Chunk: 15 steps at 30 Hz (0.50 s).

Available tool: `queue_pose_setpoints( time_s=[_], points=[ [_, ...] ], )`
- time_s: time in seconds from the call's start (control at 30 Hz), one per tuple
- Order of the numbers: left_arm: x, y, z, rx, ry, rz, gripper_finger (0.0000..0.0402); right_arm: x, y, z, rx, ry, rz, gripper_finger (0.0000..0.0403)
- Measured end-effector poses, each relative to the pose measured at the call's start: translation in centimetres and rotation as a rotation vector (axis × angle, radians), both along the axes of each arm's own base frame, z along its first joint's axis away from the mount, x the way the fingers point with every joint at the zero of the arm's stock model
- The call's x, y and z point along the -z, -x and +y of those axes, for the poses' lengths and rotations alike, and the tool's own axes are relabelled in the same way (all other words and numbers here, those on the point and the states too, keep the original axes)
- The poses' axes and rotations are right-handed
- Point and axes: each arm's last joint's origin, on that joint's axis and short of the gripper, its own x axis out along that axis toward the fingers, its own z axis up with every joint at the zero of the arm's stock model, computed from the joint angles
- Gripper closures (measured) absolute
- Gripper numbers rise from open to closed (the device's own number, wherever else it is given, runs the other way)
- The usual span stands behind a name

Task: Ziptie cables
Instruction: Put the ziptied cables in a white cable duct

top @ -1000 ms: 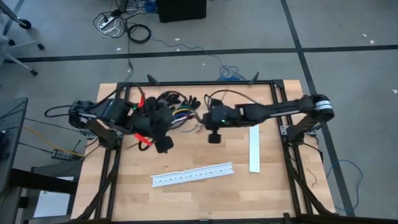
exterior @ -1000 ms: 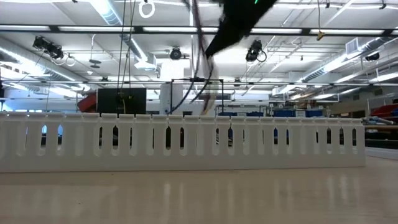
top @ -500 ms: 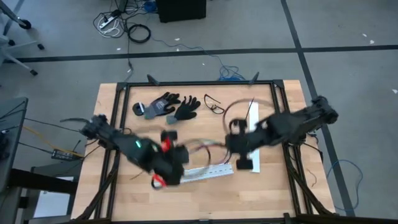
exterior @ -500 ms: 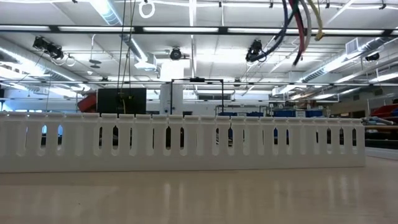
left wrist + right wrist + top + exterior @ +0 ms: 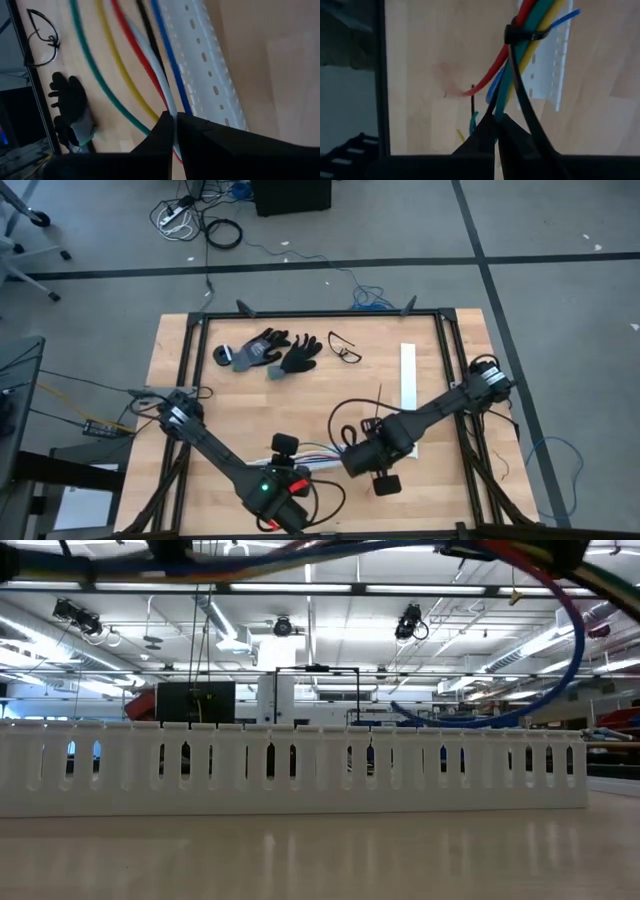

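Across the wooden bench (image 5: 200, 470), seen from above, both dark arms are being stretched toward the near edge, and the cables (image 5: 318, 452) are being held up between them, just above one white slotted strip (image 5: 300, 768) lying on the near part of the bench. A second, plain white strip (image 5: 408, 385) is lying well apart on the right side, while a pair of black work gloves (image 5: 268, 352) and safety glasses (image 5: 345, 352) are lying at the far side.

One end of the bundle is being pinched by the left hand (image 5: 175, 122), its fingers pressed together on the white and red wires, with the green, yellow, black and blue wires running alongside. The other end is being pinched by the right hand (image 5: 497, 125), fingers pressed together on the wires just below a black ziptie (image 5: 520, 34) that is already being worn around the bundle, its long tail hanging loose past the fingers.

For the step to be done well, the wires are probably best kept taut and parallel between the two hands, so that the loop is being closed on a tight, even bundle. The loose tail should be kept clear of the strip's slots. Stray blue and red ends are splaying out near the tie and may need gathering.

No container is being shown in any view.
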Motion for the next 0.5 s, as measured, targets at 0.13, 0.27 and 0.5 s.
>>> queue_pose_setpoints(
  time_s=[0.13,0.27,0.5],
  points=[
    [0.4,0.0,-0.1,0.004,-0.031,0.006,0.0401,-0.6,-0.5,-0.8,-0.026,0.016,-0.025,0.0401],
    [0.3,-0.1,-0.1,0.011,-0.038,-0.009,0.0402,-1.6,-0.4,-1.2,-0.038,0.094,-0.083,0.0401],
    [-0.1,-0.3,0.3,0.022,-0.048,-0.02,0.0401,-3.7,0.1,-2.1,0.022,0.197,-0.122,0.0363]
  ],
)
